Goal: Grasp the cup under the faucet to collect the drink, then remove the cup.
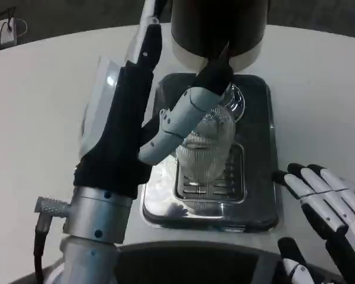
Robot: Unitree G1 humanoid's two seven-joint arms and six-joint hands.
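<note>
Cup [206,151] is what we care about; it is a ribbed clear glass standing upright on the slotted grate [236,177] of a shiny metal tray [266,118], just in front of the dark drink dispenser [216,26] on the white desk [35,89]. Our left hand [177,121] reaches in from the left with its thumb reaching over the cup's far side toward the faucet; its fingers are not wrapped on the glass, and we judge it not a grip; the faucet itself is covered by the hand, so we cannot tell whether the cup's mouth sits squarely under it. Our right hand [328,204] rests on the desk to the right of the tray, fingers apart and holding nothing.

Risks, as we see them: the glass is smooth and may be wet, so a loose hold could let it slip or tip on the grate; if the mouth is off-centre, drink would fall onto the tray; lifting too early or at a tilt would spill; our forearm lies close to the dispenser and could knock it on the way out.
</note>
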